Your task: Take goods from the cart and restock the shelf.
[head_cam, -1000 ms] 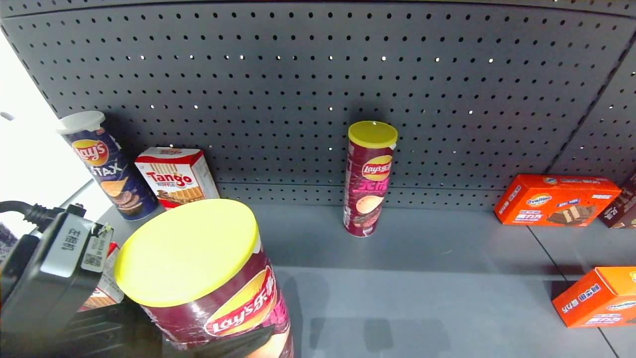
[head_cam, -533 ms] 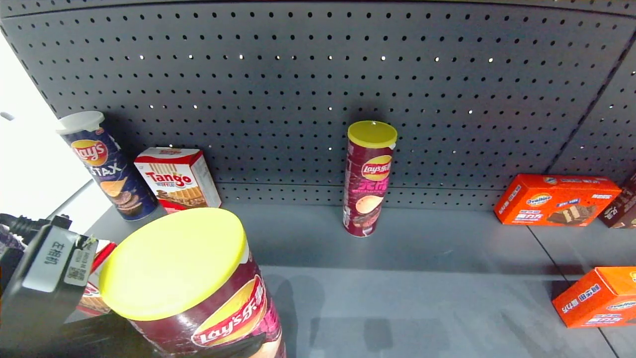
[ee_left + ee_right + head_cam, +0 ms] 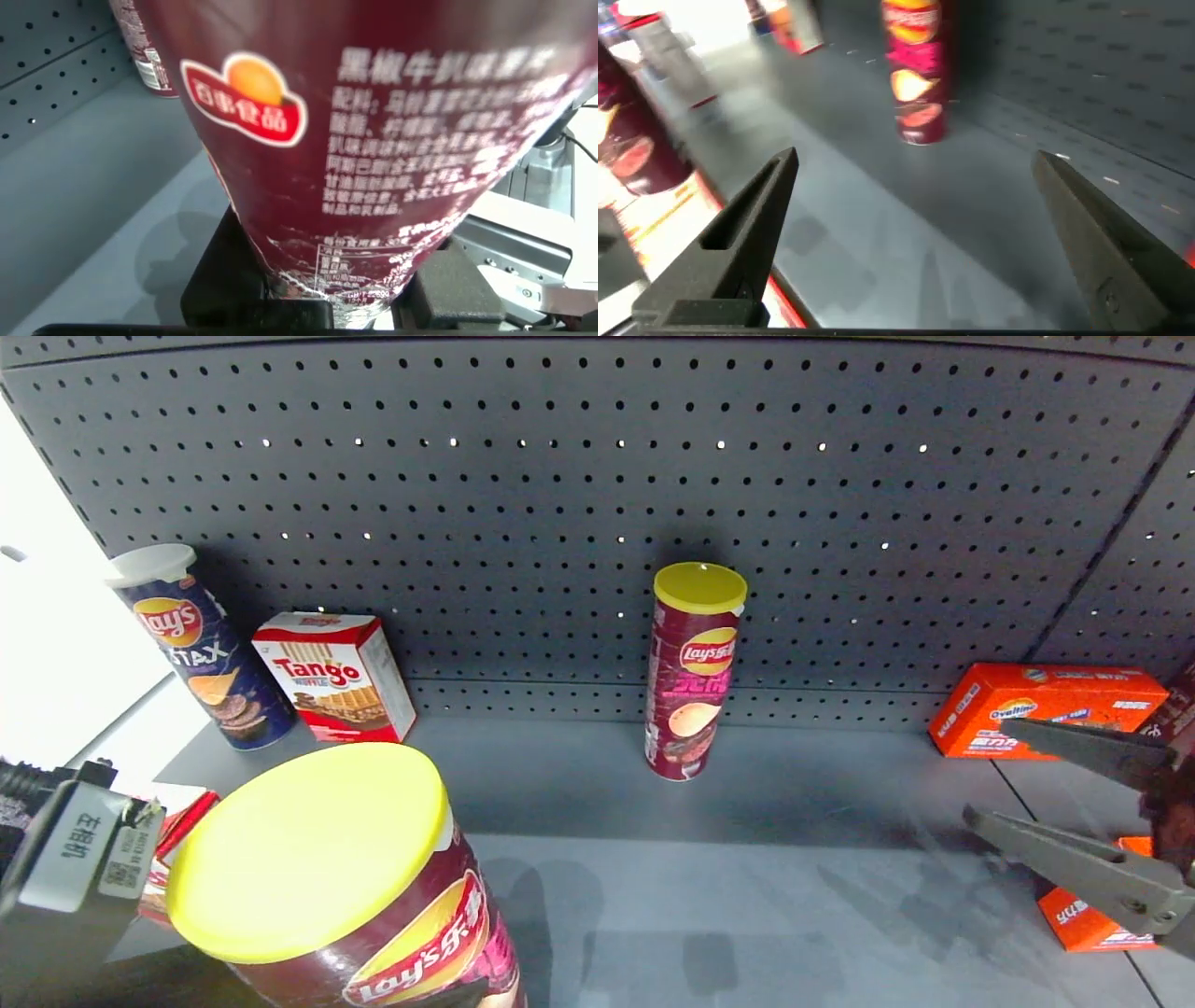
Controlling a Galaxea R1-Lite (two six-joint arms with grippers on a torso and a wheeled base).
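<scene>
Facing a grey shelf backed by a dark pegboard wall.

Clamping a dark red chip can with a yellow lid in the left gripper, at the front left of the shelf. Holding it upright, black fingers pressed against opposite sides of its lower body. Cannot tell whether its base touches the shelf floor.

Hovering the right gripper above the shelf floor on the right side, jaws spread wide with nothing between them.

Ahead of the right gripper and well apart from it, a second can with the same red body and yellow lid, upright at the foot of the pegboard wall. Seen from the right wrist, in line with the gap between the jaws.

Beyond the left gripper, at the far left of the pegboard wall, a blue can with a pale lid, upright. Just beside it, on the side nearer the second can, a red and white wafer box, also upright.

Past the right gripper's upper jaw, an orange box lying flat against the pegboard wall. Partly covered by the lower jaw in the head view, another orange carton, near the shelf's front.
</scene>
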